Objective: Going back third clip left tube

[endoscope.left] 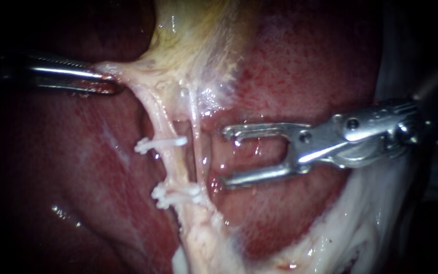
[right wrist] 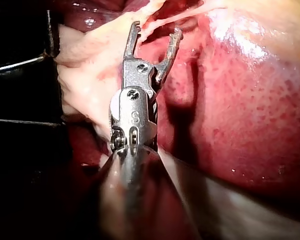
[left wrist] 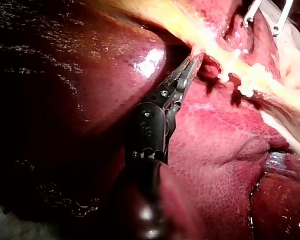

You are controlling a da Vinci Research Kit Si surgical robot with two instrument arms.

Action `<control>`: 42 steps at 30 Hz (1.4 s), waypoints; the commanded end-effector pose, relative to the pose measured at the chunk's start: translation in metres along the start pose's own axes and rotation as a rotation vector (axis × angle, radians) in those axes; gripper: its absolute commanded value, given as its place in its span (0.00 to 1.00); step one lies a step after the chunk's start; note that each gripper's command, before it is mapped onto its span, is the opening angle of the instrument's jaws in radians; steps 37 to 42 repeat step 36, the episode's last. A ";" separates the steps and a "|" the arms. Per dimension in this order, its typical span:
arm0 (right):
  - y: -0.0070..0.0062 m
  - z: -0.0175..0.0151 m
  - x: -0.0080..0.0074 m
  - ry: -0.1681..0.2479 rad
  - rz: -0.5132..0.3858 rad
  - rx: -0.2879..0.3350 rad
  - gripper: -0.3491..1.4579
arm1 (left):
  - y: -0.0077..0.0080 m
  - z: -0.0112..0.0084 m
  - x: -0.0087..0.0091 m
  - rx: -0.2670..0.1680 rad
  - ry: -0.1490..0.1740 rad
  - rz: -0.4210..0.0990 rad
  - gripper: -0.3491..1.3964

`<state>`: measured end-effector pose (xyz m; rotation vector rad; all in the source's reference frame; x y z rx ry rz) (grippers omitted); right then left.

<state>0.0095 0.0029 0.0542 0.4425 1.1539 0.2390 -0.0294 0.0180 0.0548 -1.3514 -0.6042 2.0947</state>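
Left tube [endoscope.left: 172,167] runs down the middle of the endoscope view, pale and taut over the liver [endoscope.left: 290,71]. We count three white clips across it, one upper clip [endoscope.left: 160,144] and two lower clips close together. A thinner right tube [endoscope.left: 194,132] lies just beside it. Our right instrument [endoscope.left: 226,157] sits just right of both tubes, level with the stretch between the clips. Its hand is wide: jaws spread, nothing gripped. Our left instrument [endoscope.left: 110,83] is up and to the left, hand clamped on pale tissue [endoscope.left: 128,71] above the tubes, which it holds drawn out to a point. The left wrist view shows the same grip.
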 end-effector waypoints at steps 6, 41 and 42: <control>-0.0003 -0.0019 -0.0006 -0.017 -0.033 -0.029 0.47 | -0.0001 0.0000 0.0000 0.002 0.000 0.000 0.00; -0.0008 -0.0031 -0.0003 -0.020 -0.017 -0.039 0.47 | -0.0030 0.0053 -0.0039 0.022 -0.029 0.011 0.00; -0.0008 -0.0031 -0.0003 -0.020 -0.017 -0.039 0.47 | -0.0030 0.0053 -0.0039 0.022 -0.029 0.011 0.00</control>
